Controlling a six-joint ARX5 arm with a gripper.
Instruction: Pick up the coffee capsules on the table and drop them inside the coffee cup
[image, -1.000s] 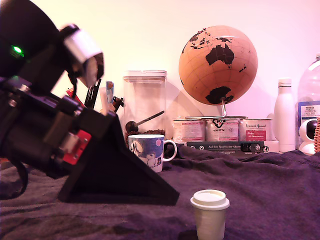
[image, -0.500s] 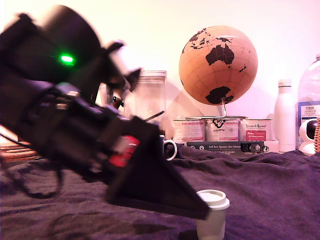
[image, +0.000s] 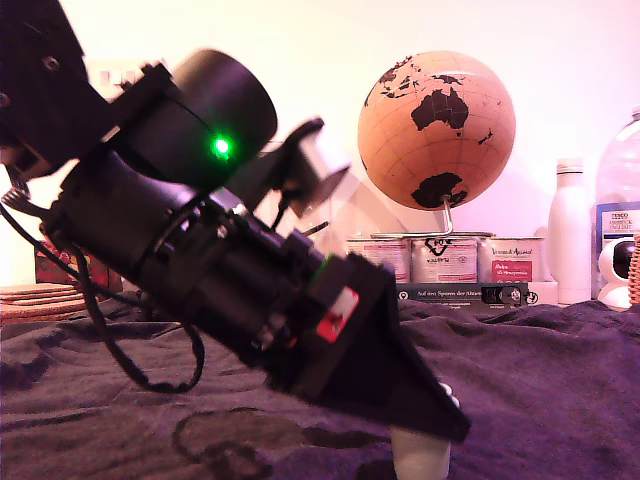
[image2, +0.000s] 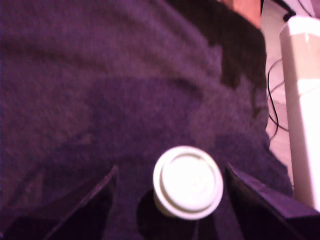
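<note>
The claw is spread open, its two dark fingers standing well apart on either side of the cream-white coffee capsule, neither one touching it. The capsule stands upright on the table, wide rimmed top upward, sitting between the fingers in the wrist view. In the exterior view the arm's black wedge-shaped finger covers most of the capsule, so only its lower body shows beneath the finger tip, on the purple cloth near the front edge. The coffee cup cannot be seen; the arm blocks that part of the scene. Behind, three labelled round tins stand closed beneath a globe; their contents cannot be told.
</note>
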